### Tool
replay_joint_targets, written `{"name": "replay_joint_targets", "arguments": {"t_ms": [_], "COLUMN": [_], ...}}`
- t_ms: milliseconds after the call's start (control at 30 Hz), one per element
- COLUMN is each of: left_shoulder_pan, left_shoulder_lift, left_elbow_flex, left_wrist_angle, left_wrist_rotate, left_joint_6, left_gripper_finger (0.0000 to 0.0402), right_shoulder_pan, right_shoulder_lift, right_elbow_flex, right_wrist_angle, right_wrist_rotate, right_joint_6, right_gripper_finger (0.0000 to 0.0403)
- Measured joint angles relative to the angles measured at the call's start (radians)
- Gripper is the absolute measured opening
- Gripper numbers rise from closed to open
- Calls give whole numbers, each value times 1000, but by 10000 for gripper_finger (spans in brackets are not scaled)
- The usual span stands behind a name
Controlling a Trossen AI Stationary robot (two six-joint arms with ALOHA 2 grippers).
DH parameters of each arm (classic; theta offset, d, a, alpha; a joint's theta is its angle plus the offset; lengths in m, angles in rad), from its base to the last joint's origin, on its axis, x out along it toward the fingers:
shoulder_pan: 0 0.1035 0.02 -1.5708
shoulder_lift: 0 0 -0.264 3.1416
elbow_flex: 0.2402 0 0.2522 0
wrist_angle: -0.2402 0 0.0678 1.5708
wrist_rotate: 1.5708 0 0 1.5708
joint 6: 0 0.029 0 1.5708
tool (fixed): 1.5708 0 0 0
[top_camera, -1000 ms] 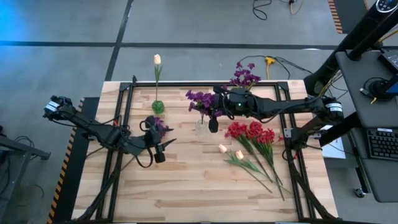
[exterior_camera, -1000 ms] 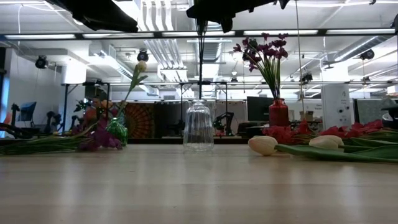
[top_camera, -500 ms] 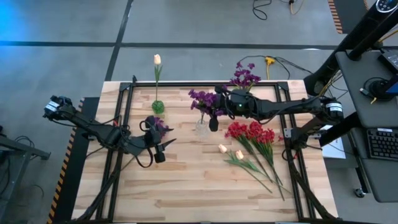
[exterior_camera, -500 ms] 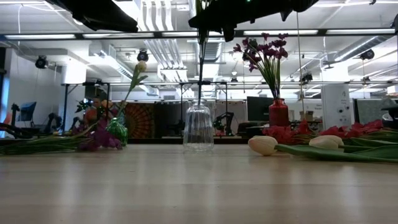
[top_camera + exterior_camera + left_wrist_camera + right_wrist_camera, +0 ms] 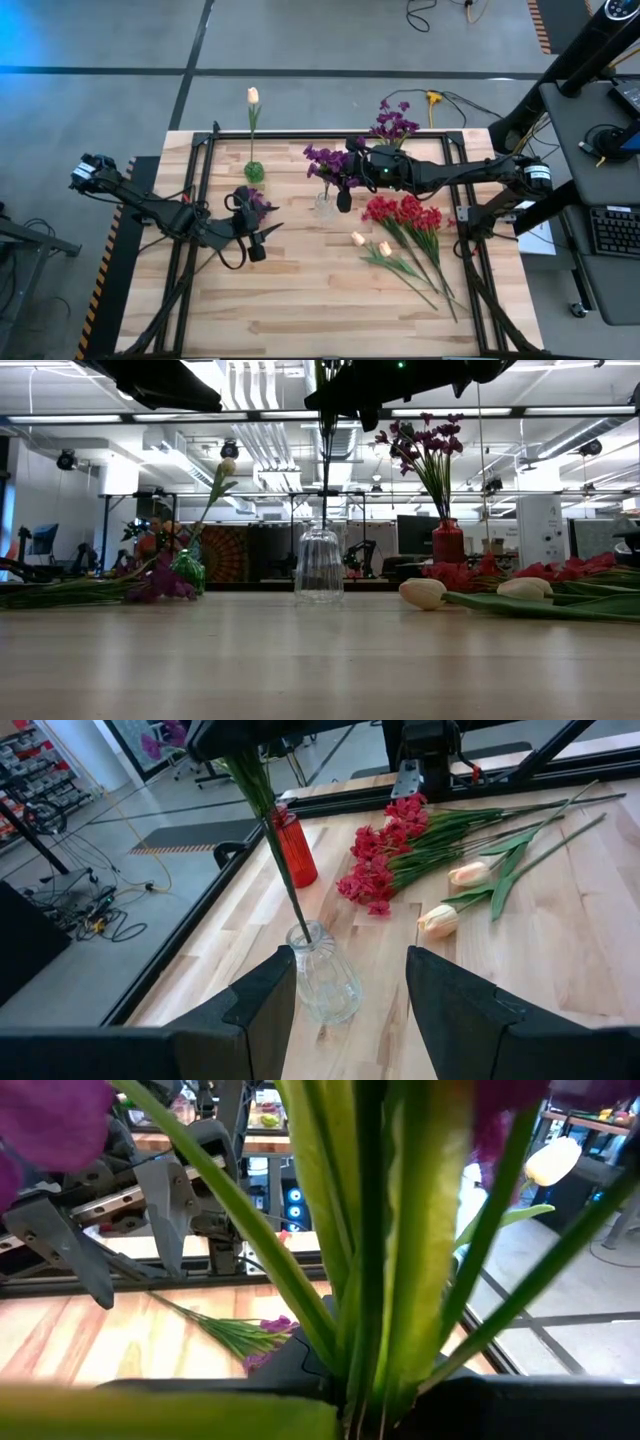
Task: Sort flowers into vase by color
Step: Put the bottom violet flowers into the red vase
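My right gripper (image 5: 347, 178) is over the table's middle, shut on a purple flower (image 5: 325, 160). The flower's stem (image 5: 275, 850) runs down into the mouth of the clear glass vase (image 5: 325, 205). My left gripper (image 5: 255, 238) stands open to the vase's left with nothing between its fingers. A second purple flower (image 5: 252, 198) lies on the table beside the left gripper. A green vase (image 5: 253, 172) holds a cream tulip (image 5: 253, 96). A red vase (image 5: 293, 845) holds purple flowers (image 5: 393, 122). Red flowers (image 5: 405, 212) and cream tulips (image 5: 370, 243) lie on the table to the right. My right gripper pinches the purple flower's green stem and leaves (image 5: 365, 1380) between its two fingers, just below the blossoms. The fingers lie level, coming from the table's right, across the stem. The flower hangs upright, its lower end inside the clear vase's mouth (image 5: 303, 933).
A black frame (image 5: 200, 150) runs round the wooden tabletop. The near half of the table (image 5: 320, 310) is bare wood except for flower stems on its right. Beyond the far edge are cables on the floor (image 5: 440, 100); a desk with a keyboard (image 5: 610, 230) stands to the right.
My right gripper has sunk a little with the purple flower, which stays upright. The stem's lower end has gone down into the clear vase's mouth.
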Motion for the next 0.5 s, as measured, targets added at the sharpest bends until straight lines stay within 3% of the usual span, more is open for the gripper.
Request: {"name": "replay_joint_targets", "arguments": {"t_ms": [367,500], "left_shoulder_pan": [0,0], "left_shoulder_lift": [0,0], "left_elbow_flex": [0,0], "left_wrist_angle": [0,-1], "left_wrist_rotate": [0,0], "left_joint_6": [-5,-5], "left_gripper_finger": [173,173], "right_shoulder_pan": [0,0], "right_shoulder_lift": [0,0], "right_elbow_flex": [-1,-1], "right_wrist_angle": [0,0], "right_wrist_rotate": [0,0], "right_joint_6": [2,4], "right_gripper_finger": [14,33]}}
